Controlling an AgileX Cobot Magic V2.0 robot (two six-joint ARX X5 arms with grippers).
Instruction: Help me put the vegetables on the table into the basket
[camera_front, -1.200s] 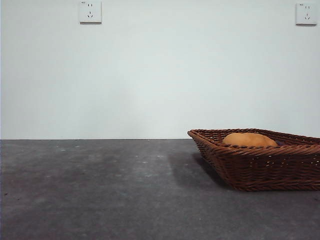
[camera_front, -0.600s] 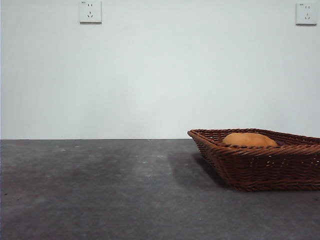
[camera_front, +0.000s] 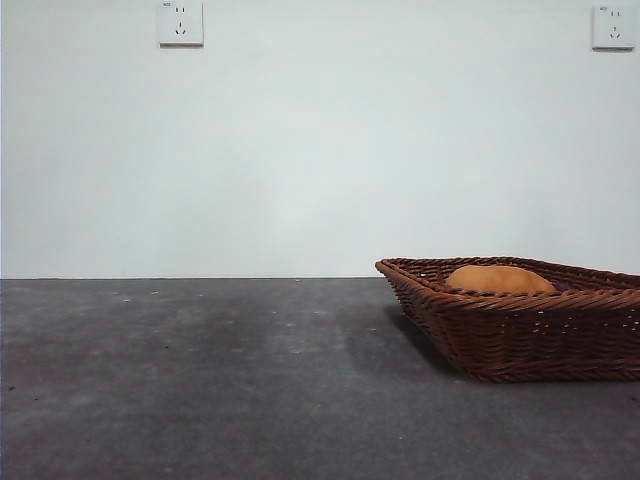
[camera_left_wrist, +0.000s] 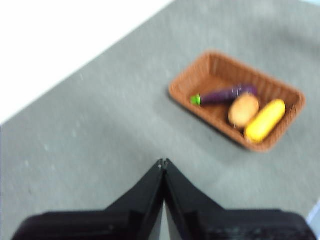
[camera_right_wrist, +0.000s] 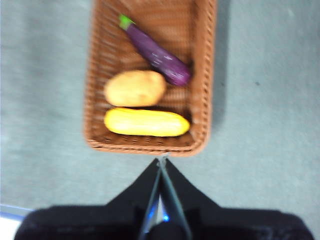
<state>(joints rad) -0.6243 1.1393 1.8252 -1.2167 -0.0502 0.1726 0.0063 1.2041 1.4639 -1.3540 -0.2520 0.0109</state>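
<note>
All three vegetables lie in the basket, and both grippers hang above the table with nothing in them.

The brown wicker basket (camera_right_wrist: 150, 75) sits on the dark grey table (camera_front: 200, 380), over at the right side in the front view. Inside it, the purple eggplant (camera_right_wrist: 157, 52) with a green stem end lies at a slant. The tan potato (camera_right_wrist: 135, 88) is in the middle, very close to the eggplant. The long yellow vegetable (camera_right_wrist: 146, 122) lies just beside the potato, near one short wall of the basket. From the front only the top of the potato (camera_front: 498, 279) peeks over the rim. The left gripper (camera_left_wrist: 163, 162) is up high and well away from the basket, its two black jaws pressed together. The right gripper (camera_right_wrist: 162, 161) hangs just past the basket's short end, jaws closed too, gripping nothing.
</note>
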